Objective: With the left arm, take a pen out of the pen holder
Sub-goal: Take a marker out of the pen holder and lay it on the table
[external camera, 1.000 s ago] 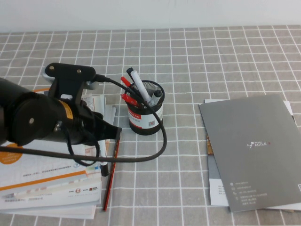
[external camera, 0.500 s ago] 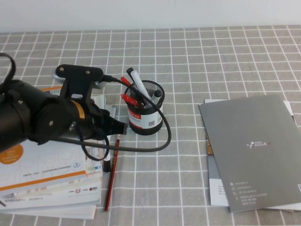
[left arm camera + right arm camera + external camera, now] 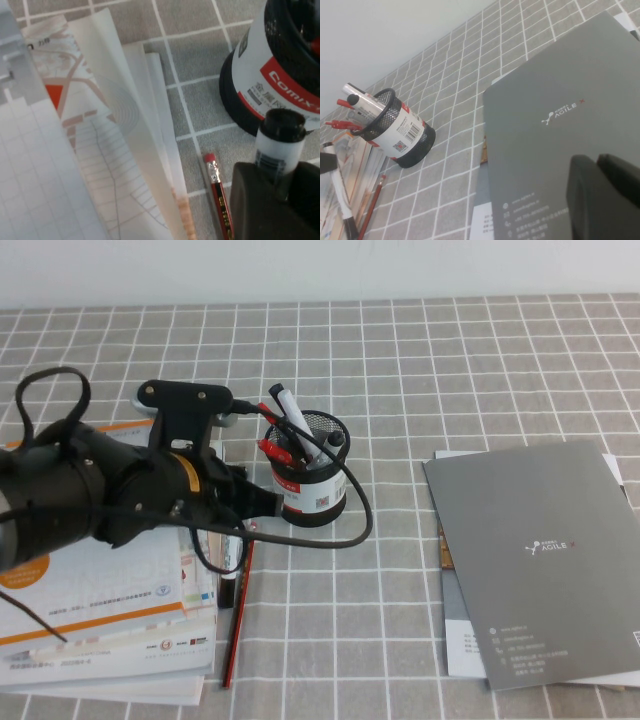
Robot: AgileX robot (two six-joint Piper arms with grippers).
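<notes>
1. The fingers (image 3: pixel 250 205) of the left gripper (image 3: pixel 262 504) are nearly closed and pinch a pen (image 3: pixel 279 142) with a white barrel and a black cap; the tail end sticks out past them
2. The pen is outside the holder (image 3: pixel 312 495), with its tail end pointing at the holder's lower wall, near it and apparently not touching
3. The left gripper hangs low just beside the holder's left side, above the red end of a pencil (image 3: pixel 236 610) and the edge of the papers (image 3: pixel 100 610) stacked at the near left corner of the tabletop (image 3: pixel 400 390)
4. The holder stands upright left of the tabletop's middle, with other pens (image 3: pixel 290 415) leaning in it
5. The arm's cable (image 3: pixel 352 530) loops round the front of the holder
6. The right gripper (image 3: pixel 600 195) hangs over the booklet (image 3: pixel 540 560) by the right edge, well apart from the work
7. Judged from this, the pulling-out step looks done and the pen is being carried
8. The next move calls for drawing away from the holder without knocking it or dragging the cable across it, then lowering the pen onto bare tabletop before the grip is let go
</notes>
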